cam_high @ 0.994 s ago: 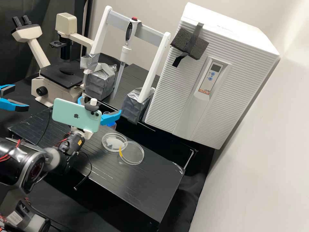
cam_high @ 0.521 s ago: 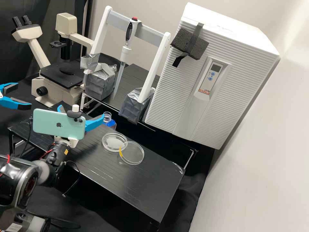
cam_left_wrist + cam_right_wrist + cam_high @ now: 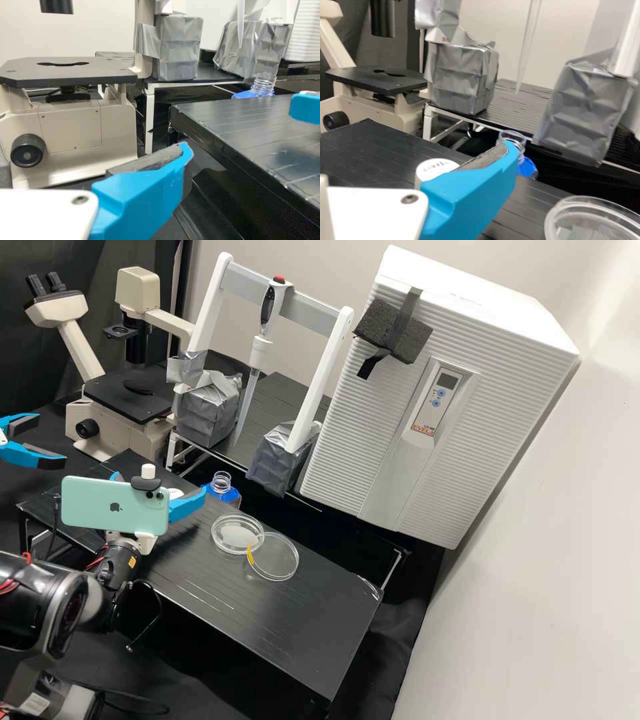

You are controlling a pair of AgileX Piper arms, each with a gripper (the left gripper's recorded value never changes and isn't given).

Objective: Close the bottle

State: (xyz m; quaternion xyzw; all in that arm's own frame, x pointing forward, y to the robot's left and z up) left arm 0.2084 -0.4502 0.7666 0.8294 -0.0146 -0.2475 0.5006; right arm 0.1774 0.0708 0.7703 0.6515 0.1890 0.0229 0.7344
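The bottle (image 3: pixel 223 485) is small and clear, holds blue liquid, and stands uncapped at the far edge of the black bench (image 3: pixel 287 613); it is also seen as the bottle (image 3: pixel 516 150) and the bottle (image 3: pixel 263 84). A white cap (image 3: pixel 175 493) lies flat on the bench between the fingers of my right gripper (image 3: pixel 162 488), which is open and holds nothing. In the right wrist view the cap (image 3: pixel 436 170) lies just beyond my blue finger (image 3: pixel 470 195). My left gripper (image 3: pixel 23 439) hangs open off the bench's left end, beside the microscope; it shows as the left gripper (image 3: pixel 240 127).
Two clear petri dishes (image 3: pixel 255 545) lie mid-bench, to the right of the bottle. A microscope (image 3: pixel 100 393) stands at the back left. A pipette (image 3: pixel 257 347) hangs on a white stand with foil-wrapped feet (image 3: pixel 207 403). A large white machine (image 3: pixel 433 393) stands at the right.
My right gripper has drawn back from the bottle towards the near left, uncovering the open bottle and the cap on the bench. The left gripper has hardly moved.
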